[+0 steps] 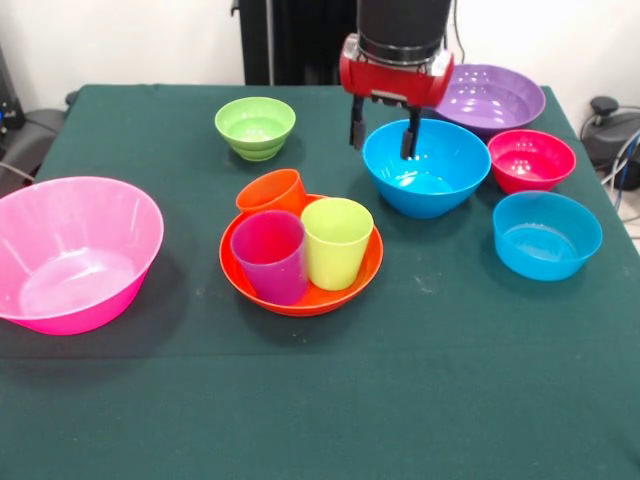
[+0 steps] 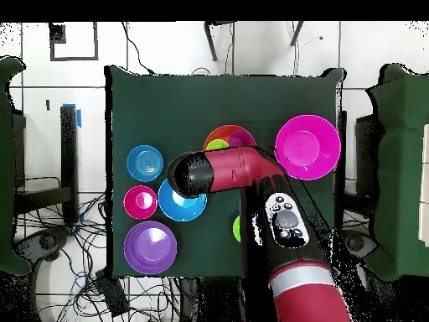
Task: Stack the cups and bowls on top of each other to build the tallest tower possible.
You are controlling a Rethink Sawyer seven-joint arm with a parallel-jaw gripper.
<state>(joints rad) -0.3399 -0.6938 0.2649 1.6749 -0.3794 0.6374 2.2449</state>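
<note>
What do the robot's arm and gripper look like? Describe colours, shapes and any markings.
The gripper has two thin dark fingers hanging from a glossy red block, under a black cylinder. From overhead, the arm is thick and rounded, red with black sections at the joints. One whitish panel on it carries dark round buttons. No loose cables show along it.
</note>
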